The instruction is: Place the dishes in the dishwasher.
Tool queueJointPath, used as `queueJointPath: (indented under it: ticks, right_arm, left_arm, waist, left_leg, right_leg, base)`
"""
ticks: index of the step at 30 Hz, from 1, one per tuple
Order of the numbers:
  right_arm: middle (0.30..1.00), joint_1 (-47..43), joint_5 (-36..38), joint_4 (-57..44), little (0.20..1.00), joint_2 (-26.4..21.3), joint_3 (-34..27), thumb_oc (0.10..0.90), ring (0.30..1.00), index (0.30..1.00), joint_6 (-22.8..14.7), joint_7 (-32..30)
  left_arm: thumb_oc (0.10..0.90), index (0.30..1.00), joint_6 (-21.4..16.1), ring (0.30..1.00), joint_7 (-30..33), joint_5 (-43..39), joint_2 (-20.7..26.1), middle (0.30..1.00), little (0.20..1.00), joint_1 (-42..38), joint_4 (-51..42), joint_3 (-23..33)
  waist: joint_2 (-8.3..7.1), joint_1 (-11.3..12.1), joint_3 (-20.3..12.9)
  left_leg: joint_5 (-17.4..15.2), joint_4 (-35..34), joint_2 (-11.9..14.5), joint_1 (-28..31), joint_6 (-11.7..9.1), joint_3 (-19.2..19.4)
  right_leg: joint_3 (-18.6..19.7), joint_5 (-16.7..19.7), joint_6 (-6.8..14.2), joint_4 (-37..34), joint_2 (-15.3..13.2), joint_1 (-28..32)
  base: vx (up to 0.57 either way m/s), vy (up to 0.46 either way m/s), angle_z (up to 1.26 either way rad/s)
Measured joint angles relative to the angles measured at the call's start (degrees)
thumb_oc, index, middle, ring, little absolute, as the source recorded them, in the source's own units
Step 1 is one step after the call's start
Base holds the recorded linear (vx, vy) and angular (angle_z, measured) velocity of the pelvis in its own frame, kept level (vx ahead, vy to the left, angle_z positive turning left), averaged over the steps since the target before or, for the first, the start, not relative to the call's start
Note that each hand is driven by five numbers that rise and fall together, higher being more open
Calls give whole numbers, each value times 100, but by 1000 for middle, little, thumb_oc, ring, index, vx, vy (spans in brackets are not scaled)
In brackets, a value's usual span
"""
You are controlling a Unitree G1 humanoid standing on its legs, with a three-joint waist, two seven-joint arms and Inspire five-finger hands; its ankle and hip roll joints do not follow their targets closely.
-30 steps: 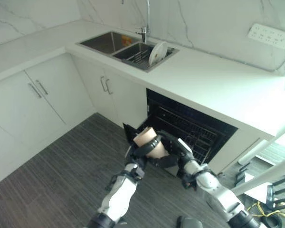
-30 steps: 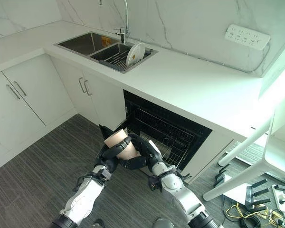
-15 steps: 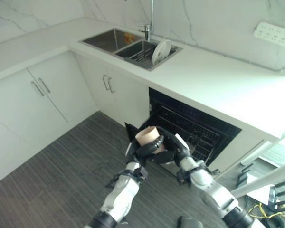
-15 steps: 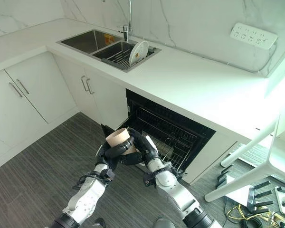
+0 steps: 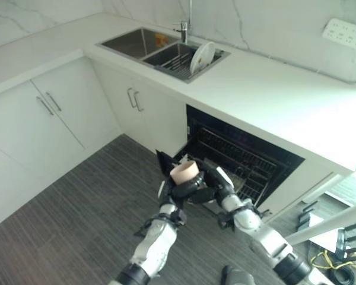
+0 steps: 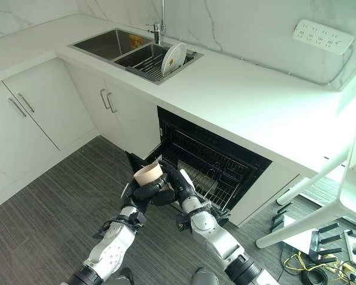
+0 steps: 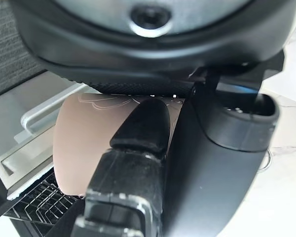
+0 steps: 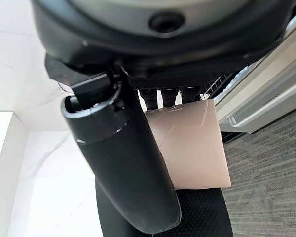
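A tan cup [image 5: 184, 173] hangs mouth up over the floor, just in front of the open dishwasher [image 5: 243, 157]. My left hand [image 5: 179, 191] comes from below and curls round the cup's side; its thumb [image 7: 138, 143] lies across the cup [image 7: 84, 148]. My right hand [image 5: 215, 184] reaches in from the dishwasher side, with the cup [image 8: 192, 148] between its thumb [image 8: 123, 168] and fingers. The dishwasher's wire rack [image 6: 210, 169] is pulled forward over the lowered door. A white plate [image 6: 173, 57] stands in the sink rack [image 6: 148, 62].
A white counter [image 5: 273, 101] runs above the dishwasher, with a double sink [image 5: 136, 47] and tap at the back left. White cabinets [image 5: 41, 119] line the left side. A white chair frame [image 6: 332, 196] and cables stand at the right. The grey plank floor [image 5: 77, 214] lies open at left.
The whole picture has shifted, so the camera moved. My left hand kept hold of the cup, which now sits a little more upright and closer to the dishwasher door.
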Motion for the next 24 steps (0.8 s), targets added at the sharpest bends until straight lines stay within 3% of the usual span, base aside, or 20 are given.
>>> queueJointPath:
  ticks: [18,19,20,24]
  right_arm:
    - [300,-246,-111,381,300,196,10,400,300,300,-438,-233]
    - [300,-247,-109,381,300,196,7,400,300,300,-472,-288]
    - [300,-248,-107,381,300,197,5,400,300,300,-487,-316]
    - [300,-247,-119,400,300,160,-25,400,300,300,-528,-584]
  left_arm:
    - [400,300,-195,300,227,809,172,300,300,-387,38,-6]
    - [424,335,-195,335,224,818,173,335,335,-419,38,-13]
    - [800,900,-194,900,219,818,184,900,900,-435,38,-20]
    - [800,900,-14,900,-176,278,204,900,900,-478,46,-74]
  waist:
    - [-14,-33,127]
    - [-14,-34,127]
    - [-14,-34,127]
    - [-12,-48,129]
  left_leg:
    - [-8,-3,-69,10,10,-35]
    - [-9,-3,-75,15,12,-35]
    - [-9,-2,-76,18,13,-35]
    - [-15,8,-80,21,21,-29]
  right_leg:
    - [-56,-39,14,-6,-33,68]
    - [-53,-38,16,-7,-38,72]
    - [-52,-38,16,-7,-39,74]
    - [-45,-39,19,-11,-50,76]
  base:
    - [0,0,1]
    - [0,0,0]
    - [0,0,0]
    - [-3,21,-1]
